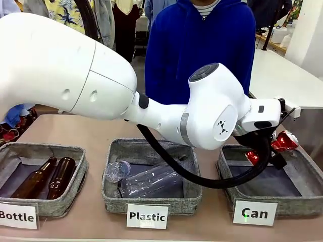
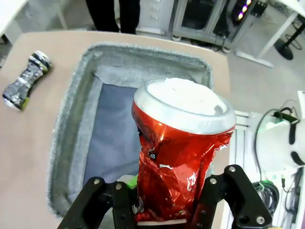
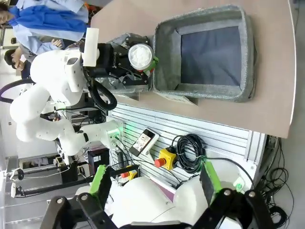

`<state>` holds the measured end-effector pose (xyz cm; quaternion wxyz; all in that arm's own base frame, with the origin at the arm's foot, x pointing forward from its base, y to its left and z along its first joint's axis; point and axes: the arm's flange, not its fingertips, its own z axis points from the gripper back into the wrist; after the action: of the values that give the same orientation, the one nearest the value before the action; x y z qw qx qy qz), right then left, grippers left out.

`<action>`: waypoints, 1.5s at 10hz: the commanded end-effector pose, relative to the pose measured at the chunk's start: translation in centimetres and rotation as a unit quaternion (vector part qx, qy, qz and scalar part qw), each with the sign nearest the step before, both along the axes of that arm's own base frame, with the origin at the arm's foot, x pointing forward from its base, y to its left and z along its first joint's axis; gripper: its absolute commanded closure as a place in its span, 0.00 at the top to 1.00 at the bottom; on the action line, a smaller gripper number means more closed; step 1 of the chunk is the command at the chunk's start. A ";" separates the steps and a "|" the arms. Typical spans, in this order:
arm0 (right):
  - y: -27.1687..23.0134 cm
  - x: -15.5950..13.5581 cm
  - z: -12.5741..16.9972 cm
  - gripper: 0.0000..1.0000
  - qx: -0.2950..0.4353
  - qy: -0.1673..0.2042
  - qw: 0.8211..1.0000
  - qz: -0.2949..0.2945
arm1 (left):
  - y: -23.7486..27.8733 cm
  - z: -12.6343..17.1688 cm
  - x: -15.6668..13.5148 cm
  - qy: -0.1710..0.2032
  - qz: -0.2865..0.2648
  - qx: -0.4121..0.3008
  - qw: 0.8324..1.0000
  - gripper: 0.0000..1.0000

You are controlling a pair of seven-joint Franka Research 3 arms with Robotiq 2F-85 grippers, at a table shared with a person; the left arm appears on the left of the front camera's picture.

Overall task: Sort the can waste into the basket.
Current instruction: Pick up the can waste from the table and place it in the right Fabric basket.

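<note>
**A:** Which step is in hand?

**B:** The carry, by my reading. From the left of the front view there is the grey fabric basket labelled "Bottle" (image 1: pixel 50 147) with brown glass bottles (image 1: pixel 60 176). In the middle is its twin labelled "Plastic" (image 1: pixel 151 143) with clear plastic bottles (image 1: pixel 151 180). At the right edge is the square grey fabric basket labelled "Can" (image 1: pixel 298 204), its dark bottom bare. The shiny red crushed drink can (image 1: pixel 283 142) hangs above that basket's far right corner, touching nothing below.

**A:** What holds it?

**B:** The left gripper (image 2: pixel 164 191), its fingers clamped on the can's crumpled lower half.

**A:** And the next move?

**B:** Letting go, I'd judge. The left wrist view looks past the can onto the basket's dark floor, so opening the fingers should drop it inside. After that comes the black crushed can with silver ends (image 2: pixel 25 80), lying on the table at that view's upper left, outside the basket wall. The right gripper (image 3: pixel 155 183), at the bottom of its own view, has its green-padded fingers spread wide and empty.

**A:** How does the red can look?

**B:** It is pinched at the waist and wrinkled like foil, with its round silver-rimmed end intact and facing the wrist camera.
</note>
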<state>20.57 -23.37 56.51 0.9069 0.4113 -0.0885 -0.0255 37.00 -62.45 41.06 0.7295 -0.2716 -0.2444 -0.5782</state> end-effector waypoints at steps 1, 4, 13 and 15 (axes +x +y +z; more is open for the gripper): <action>0.3 0.1 0.3 1.00 0.007 0.003 1.000 -0.011 | -0.5 1.2 0.1 0.001 0.008 -0.003 1.000 0.00; 0.3 0.1 0.3 1.00 0.007 0.003 1.000 -0.011 | -0.3 1.3 0.0 -0.007 0.012 -0.006 1.000 1.00; 0.0 0.0 0.0 1.00 0.000 0.000 1.000 0.000 | 7.5 5.8 0.0 -0.014 0.097 0.006 0.995 1.00; 4.1 3.7 0.1 1.00 0.012 -0.020 0.999 0.040 | 17.1 8.9 -1.0 -0.003 0.129 0.027 0.991 1.00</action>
<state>22.02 -21.74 56.71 0.9065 0.4135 -0.0847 -0.0048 38.80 -52.18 48.22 0.7938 -0.2181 -0.2788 -0.4945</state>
